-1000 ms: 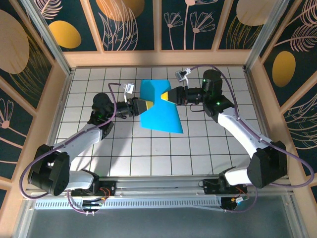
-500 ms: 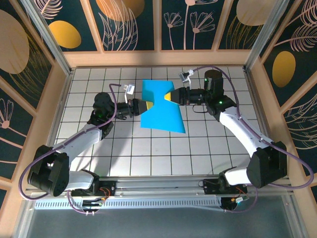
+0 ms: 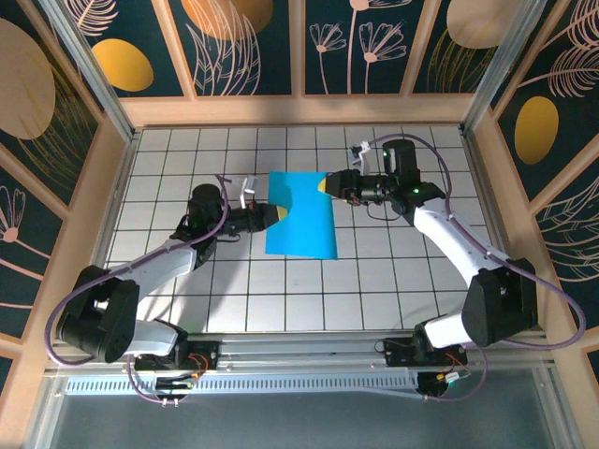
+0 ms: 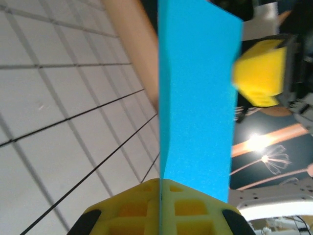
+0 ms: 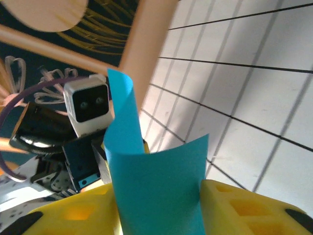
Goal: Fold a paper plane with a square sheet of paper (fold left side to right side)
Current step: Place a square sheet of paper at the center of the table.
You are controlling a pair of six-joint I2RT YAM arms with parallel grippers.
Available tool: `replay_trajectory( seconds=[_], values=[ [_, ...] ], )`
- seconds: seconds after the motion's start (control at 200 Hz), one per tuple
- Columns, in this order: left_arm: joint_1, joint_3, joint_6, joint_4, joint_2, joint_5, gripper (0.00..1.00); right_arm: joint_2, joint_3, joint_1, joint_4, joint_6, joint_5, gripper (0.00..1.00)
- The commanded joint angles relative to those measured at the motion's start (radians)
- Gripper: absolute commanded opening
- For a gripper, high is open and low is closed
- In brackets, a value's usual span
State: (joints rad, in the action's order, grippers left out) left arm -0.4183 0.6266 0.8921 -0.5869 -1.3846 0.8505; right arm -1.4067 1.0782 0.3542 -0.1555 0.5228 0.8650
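Observation:
The square sheet of paper (image 3: pixel 301 220) is bright cyan and hangs above the white grid table (image 3: pixel 281 290) as a tall rectangle. My left gripper (image 3: pixel 275 215) is shut on its left edge. In the left wrist view the sheet (image 4: pixel 195 93) stands edge-on out of the closed yellow fingers (image 4: pixel 160 185). My right gripper (image 3: pixel 325 185) is at the sheet's upper right edge. Seen from the right wrist, the paper (image 5: pixel 151 181) bows face-on across the gap of my right gripper (image 5: pixel 160 200), whose yellow fingers (image 5: pixel 244 203) stand apart on either side.
Wooden walls (image 3: pixel 299 108) frame the table on three sides, with a wooden rail well behind the paper. The left arm's wrist camera (image 5: pixel 88 105) sits just beyond the sheet. The right gripper's yellow finger (image 4: pixel 261 73) is near the sheet's far end.
The sheet has gone from a skewed, spread shape to a straight upright rectangle. The left gripper has shifted lower, and the right gripper has moved down and right along the top edge.

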Motion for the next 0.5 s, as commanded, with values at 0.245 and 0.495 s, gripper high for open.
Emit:
replay_trajectory(
  seconds=[0.245, 0.495],
  values=[
    [-0.004, -0.079, -0.047, 0.202, -0.203, -0.177, 0.00, -0.030, -0.192, -0.021, 0.053, 0.025, -0.298, 0.55],
    [-0.004, -0.018, -0.151, 0.365, -0.238, -0.264, 0.00, -0.094, -0.268, 0.011, 0.144, 0.075, -0.280, 0.38]
  ],
)
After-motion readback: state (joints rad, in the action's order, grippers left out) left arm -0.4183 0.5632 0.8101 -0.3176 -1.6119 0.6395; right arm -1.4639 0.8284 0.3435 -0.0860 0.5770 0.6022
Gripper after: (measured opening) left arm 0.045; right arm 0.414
